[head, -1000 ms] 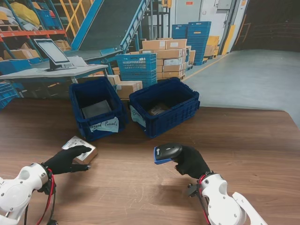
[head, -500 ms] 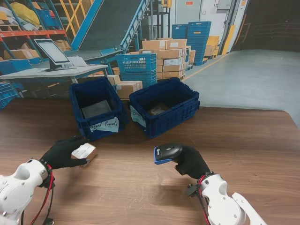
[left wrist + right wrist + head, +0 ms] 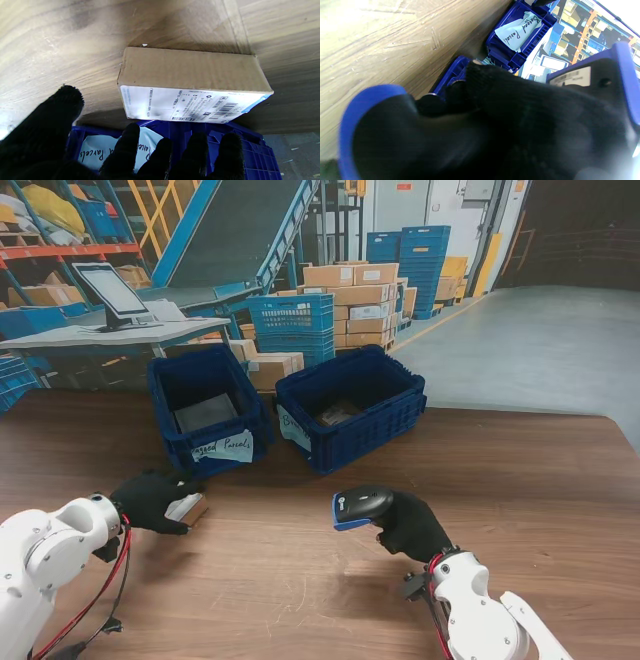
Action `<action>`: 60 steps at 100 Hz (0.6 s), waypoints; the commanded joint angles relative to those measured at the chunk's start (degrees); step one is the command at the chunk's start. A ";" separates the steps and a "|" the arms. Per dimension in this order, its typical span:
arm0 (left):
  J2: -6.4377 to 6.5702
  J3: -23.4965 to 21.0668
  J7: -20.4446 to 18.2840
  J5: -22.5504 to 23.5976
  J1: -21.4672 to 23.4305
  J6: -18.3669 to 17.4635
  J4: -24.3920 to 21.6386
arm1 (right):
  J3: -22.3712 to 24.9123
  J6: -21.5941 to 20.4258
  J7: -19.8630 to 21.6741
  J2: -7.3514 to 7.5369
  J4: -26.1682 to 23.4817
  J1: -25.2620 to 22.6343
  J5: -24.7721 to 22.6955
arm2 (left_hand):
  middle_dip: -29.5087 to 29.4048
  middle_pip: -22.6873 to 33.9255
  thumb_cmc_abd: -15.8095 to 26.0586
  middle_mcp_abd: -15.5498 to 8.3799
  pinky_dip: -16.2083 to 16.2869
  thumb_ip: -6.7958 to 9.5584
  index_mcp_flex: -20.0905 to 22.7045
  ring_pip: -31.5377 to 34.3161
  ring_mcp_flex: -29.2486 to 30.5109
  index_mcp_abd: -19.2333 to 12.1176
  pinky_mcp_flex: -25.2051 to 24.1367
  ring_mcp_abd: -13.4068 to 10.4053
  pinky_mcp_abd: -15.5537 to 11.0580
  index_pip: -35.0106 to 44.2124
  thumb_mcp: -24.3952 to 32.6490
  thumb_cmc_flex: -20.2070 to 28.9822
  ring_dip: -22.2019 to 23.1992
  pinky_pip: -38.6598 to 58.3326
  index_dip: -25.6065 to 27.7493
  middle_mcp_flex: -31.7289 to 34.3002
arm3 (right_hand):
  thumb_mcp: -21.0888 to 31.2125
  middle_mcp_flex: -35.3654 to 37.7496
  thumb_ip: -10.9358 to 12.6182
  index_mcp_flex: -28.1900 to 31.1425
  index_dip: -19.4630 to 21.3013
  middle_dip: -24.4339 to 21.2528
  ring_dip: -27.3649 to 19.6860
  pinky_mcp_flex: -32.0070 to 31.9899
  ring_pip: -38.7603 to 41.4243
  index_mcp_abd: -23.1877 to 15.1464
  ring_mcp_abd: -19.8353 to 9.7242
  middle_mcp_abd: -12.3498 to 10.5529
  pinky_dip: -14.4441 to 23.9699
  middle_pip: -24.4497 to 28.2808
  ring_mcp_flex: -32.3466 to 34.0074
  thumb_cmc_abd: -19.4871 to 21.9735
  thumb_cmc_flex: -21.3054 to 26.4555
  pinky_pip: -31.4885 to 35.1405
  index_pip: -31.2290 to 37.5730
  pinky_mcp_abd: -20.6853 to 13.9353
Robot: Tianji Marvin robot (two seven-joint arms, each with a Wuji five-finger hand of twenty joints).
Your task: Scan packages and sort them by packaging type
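A small cardboard box (image 3: 190, 508) with a white shipping label lies flat on the wooden table, near my left side. My left hand (image 3: 148, 498), in a black glove, hovers over its left part with fingers spread. In the left wrist view the box (image 3: 190, 72) lies just past the fingertips (image 3: 132, 131) of my left hand (image 3: 157, 157), and no finger closes on it. My right hand (image 3: 408, 526) is shut on a black and blue barcode scanner (image 3: 358, 505), held above the table with its head pointing left. The scanner (image 3: 585, 77) and the right hand (image 3: 520, 112) fill the right wrist view.
Two dark blue bins stand beyond the hands. The left bin (image 3: 170, 442) bears a paper label (image 3: 222, 447) reading "Bagged Parcels" and holds a grey bag (image 3: 205, 412). The right bin (image 3: 372, 428) has something small inside. Warehouse crates and cartons lie beyond the table.
My left hand has slid forward and turned over the box, which now shows only at its right end. The right hand with the scanner has shifted slightly right.
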 commanded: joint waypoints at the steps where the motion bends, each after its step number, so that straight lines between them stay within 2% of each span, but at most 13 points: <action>1: 0.15 0.72 -1.37 1.20 -0.78 -0.22 0.00 | 0.00 0.04 0.80 -0.31 -0.38 -0.35 0.17 | -0.47 -1.73 0.39 0.65 0.14 -0.59 -1.88 -1.44 -3.41 -1.71 -1.19 -1.29 -0.47 1.54 -0.87 -1.10 -0.76 -0.20 -0.88 -2.38 | 8.22 0.61 0.37 3.33 2.47 0.45 0.63 0.60 1.08 -2.29 1.49 0.68 1.53 -0.23 1.46 3.05 5.08 3.02 3.85 -2.04; 27: 1.34 4.22 -8.65 4.35 -4.23 -2.37 -0.06 | 0.49 -0.18 1.11 -0.28 -0.38 -0.67 0.69 | 0.36 -2.04 1.47 0.83 -0.16 -0.34 -0.72 -2.07 -4.42 -2.04 -1.46 -1.49 -0.83 2.69 -2.82 -0.89 -1.40 -0.97 -0.65 -0.89 | 8.27 0.66 0.38 3.33 2.47 0.46 0.62 0.60 1.09 -2.29 1.46 0.72 1.52 -0.23 1.50 3.02 5.06 3.03 3.85 -2.07; 46: 1.71 4.88 -12.77 0.11 -4.49 -2.72 -0.27 | 0.95 -0.19 1.51 -0.25 -0.43 -0.97 1.26 | 1.02 0.12 2.36 0.09 -0.07 0.11 -0.25 -1.57 -3.29 -1.21 -0.97 -1.84 -1.10 2.83 -4.30 -0.05 -1.38 -0.92 -0.61 -0.76 | 8.29 0.65 0.39 3.33 2.47 0.46 0.61 0.60 1.07 -2.29 1.49 0.74 1.51 -0.24 1.43 3.02 5.04 3.04 3.85 -2.08; 60: 1.83 4.20 -13.33 -1.16 -3.03 -4.22 -1.55 | 0.88 -0.31 1.41 -0.30 -0.24 -0.87 1.47 | 0.96 0.84 2.67 -0.31 0.08 0.20 -0.09 -1.29 -2.59 -1.51 -0.63 -2.03 -1.02 2.89 -4.81 0.22 -1.19 -0.72 -0.56 -0.31 | 8.27 0.63 0.38 3.33 2.48 0.45 0.61 0.64 1.10 -2.29 1.50 0.72 1.53 -0.27 1.43 3.03 5.03 3.08 3.85 -2.04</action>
